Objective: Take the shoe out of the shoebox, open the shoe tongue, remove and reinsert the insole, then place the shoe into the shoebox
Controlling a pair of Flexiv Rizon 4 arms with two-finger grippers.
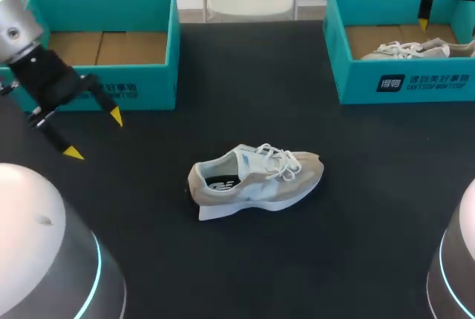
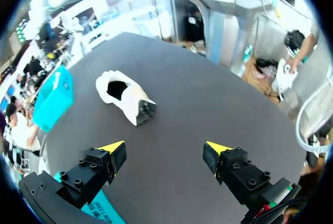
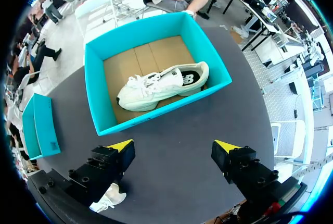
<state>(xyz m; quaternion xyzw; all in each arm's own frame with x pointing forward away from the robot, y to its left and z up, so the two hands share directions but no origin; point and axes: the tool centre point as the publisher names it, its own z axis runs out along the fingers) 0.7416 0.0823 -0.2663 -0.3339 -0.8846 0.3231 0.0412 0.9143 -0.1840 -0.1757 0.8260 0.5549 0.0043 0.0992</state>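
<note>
A beige and white shoe (image 1: 256, 180) lies on its sole in the middle of the black table, toe to the right, laces tied; the left wrist view shows the shoe (image 2: 125, 96) heel-on, well ahead of the fingers. My left gripper (image 1: 95, 135) hangs open and empty in front of the empty left shoebox (image 1: 100, 44); it also shows in its own view (image 2: 165, 150). A second white shoe (image 3: 161, 86) lies in the right teal shoebox (image 3: 156, 26). My right gripper (image 3: 174, 148) stands open above that box's near wall, holding nothing.
Both teal boxes stand at the table's back corners, the right shoebox (image 1: 401, 81) with its shoe (image 1: 412, 50) inside. My right gripper (image 1: 425, 22) is over its near edge. Black tabletop (image 1: 223, 260) surrounds the middle shoe.
</note>
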